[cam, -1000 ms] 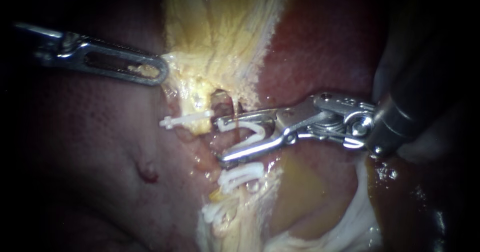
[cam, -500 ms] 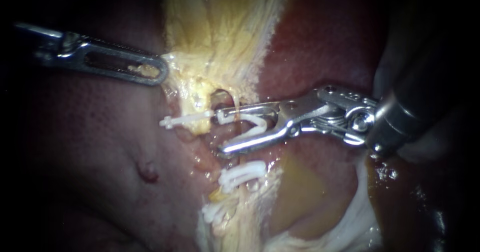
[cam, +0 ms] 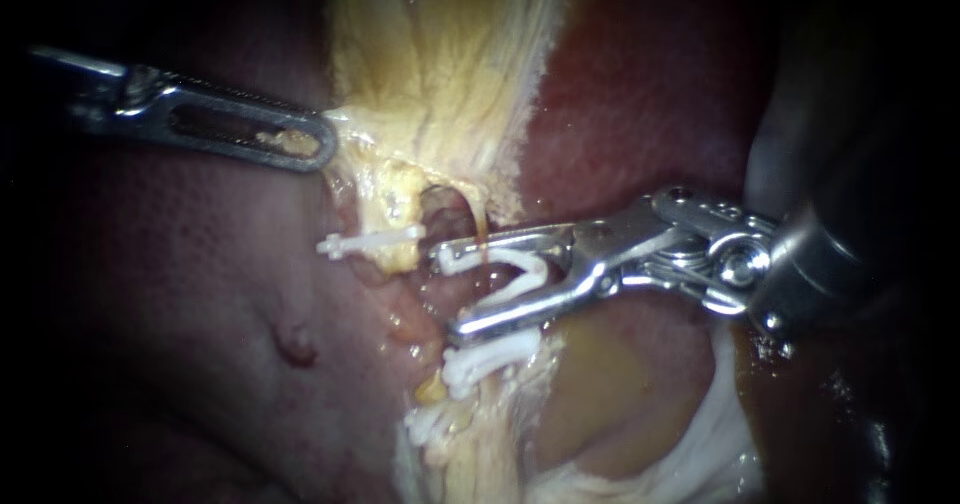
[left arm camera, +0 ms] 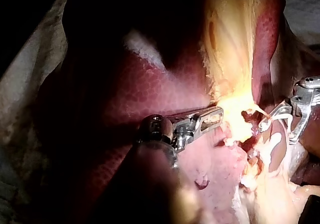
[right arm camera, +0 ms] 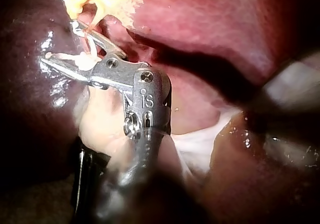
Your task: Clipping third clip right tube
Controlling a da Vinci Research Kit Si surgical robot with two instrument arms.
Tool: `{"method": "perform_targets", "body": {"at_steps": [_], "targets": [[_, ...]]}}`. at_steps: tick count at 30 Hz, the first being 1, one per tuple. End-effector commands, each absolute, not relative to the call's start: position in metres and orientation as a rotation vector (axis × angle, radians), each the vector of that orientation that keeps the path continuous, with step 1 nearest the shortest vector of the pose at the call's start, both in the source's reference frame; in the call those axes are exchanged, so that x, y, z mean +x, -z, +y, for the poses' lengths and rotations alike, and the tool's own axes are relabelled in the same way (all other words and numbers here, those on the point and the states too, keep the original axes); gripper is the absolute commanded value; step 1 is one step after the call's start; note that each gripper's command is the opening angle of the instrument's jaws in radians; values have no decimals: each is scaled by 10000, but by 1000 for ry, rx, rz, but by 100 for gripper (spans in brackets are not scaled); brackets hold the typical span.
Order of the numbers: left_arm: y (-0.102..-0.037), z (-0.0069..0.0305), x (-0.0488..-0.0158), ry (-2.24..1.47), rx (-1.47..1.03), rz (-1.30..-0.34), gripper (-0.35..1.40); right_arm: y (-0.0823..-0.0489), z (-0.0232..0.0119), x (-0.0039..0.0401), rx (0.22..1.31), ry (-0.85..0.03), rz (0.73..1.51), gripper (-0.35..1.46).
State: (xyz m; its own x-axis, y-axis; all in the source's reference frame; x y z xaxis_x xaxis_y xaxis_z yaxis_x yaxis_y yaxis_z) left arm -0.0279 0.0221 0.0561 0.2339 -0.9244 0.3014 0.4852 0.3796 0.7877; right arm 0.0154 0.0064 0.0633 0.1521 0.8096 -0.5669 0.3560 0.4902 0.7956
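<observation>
Since half a second back, the slender steel right instrument point(cam: 450, 291) sits lower and a touch further right against the tissue. Its lower jaw, clear of the upper closed white clip point(cam: 487, 356) before, now lies right against it. The jaws stand spread wide, yet each carries one leg of the white V-shaped plastic clip point(cam: 510, 264), so they hold it from both sides. The thin tan right tube point(cam: 479, 220) drops from the pale yellow fibrous tissue point(cam: 440, 74), crosses the upper jaw and runs into the mouth of the V-shaped clip. The lower closed white clip point(cam: 432, 424) and the lone white clip point(cam: 368, 241) on the left stub are unchanged. The slotted grey left instrument point(cam: 320, 146) is in the same place, jaws pressed on the edge of the yellow tissue, a scrap showing through the slot. Dark red liver point(cam: 200, 304) lies on both sides.

Hard to make out: the tube's course under the lower jaw is hidden, and I cannot tell how deep it sits in the V. Both shafts run off into darkness at the edges. In the right wrist view the instrument's own wrist lies clear of the clip.
</observation>
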Motion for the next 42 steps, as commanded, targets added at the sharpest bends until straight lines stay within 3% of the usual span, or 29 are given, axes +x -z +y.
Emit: {"method": "perform_targets", "body": {"at_steps": [1, 17, 21, 26, 32, 38, 42], "targets": [[-561, 221, -279, 1057, 619, -858, -35, -631, 65, 153, 1085, -444, 1452, 49], [-563, 220, -280, 1057, 618, -858, -35, -634, 70, 153, 1102, -470, 1457, 42], [-563, 220, -280, 1057, 617, -858, -35, -636, 71, 150, 1103, -469, 1457, 29], [-564, 220, -280, 1057, 617, -858, -35, -641, 71, 145, 1108, -470, 1454, -7], [-564, 220, -280, 1057, 617, -858, -35, -646, 74, 141, 1099, -480, 1454, -33], [-564, 220, -281, 1057, 617, -858, -35, -655, 72, 135, 1180, -554, 1407, -35], [-564, 220, -280, 1057, 617, -858, -35, -657, 68, 135, 1190, -552, 1390, -35]]}}
